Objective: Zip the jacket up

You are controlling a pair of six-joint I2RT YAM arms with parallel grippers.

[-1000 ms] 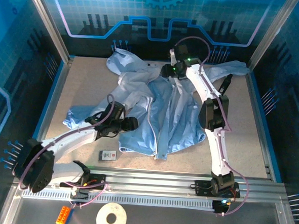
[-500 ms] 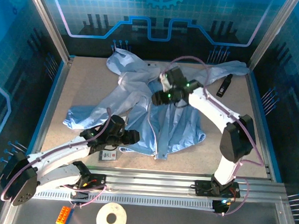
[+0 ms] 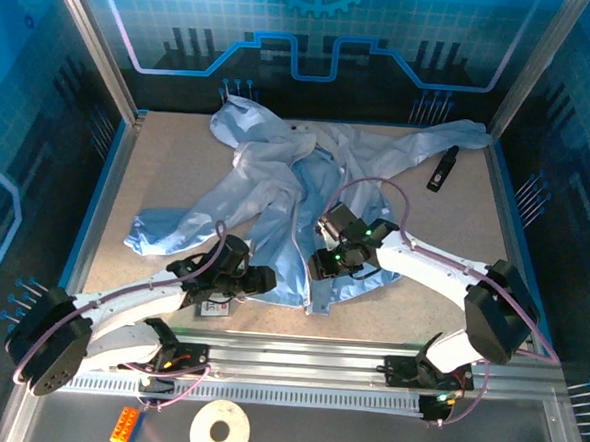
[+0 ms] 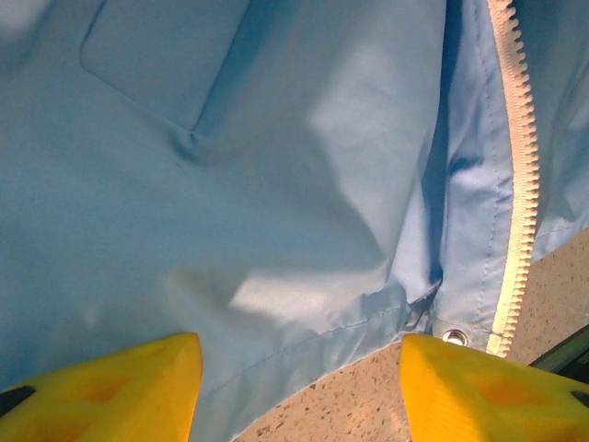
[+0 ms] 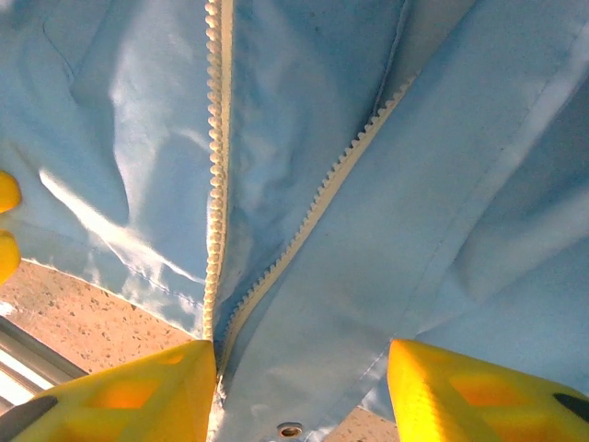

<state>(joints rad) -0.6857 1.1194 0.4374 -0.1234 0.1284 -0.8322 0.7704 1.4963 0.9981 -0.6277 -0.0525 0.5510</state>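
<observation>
In 1 second the right hand has swung from the collar to the hem of the jacket spread on the worktop, beside the left hand; both hang released over the unjoined zipper, so joining its ends probably comes next.

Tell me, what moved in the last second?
The right arm swung back from the jacket's collar to its near hem, above the unzipped zipper. The left arm edged nearer, toward that hem. Nothing was grasped; both sets of jaws stand open. The jacket and the black object far right stayed put.
</observation>
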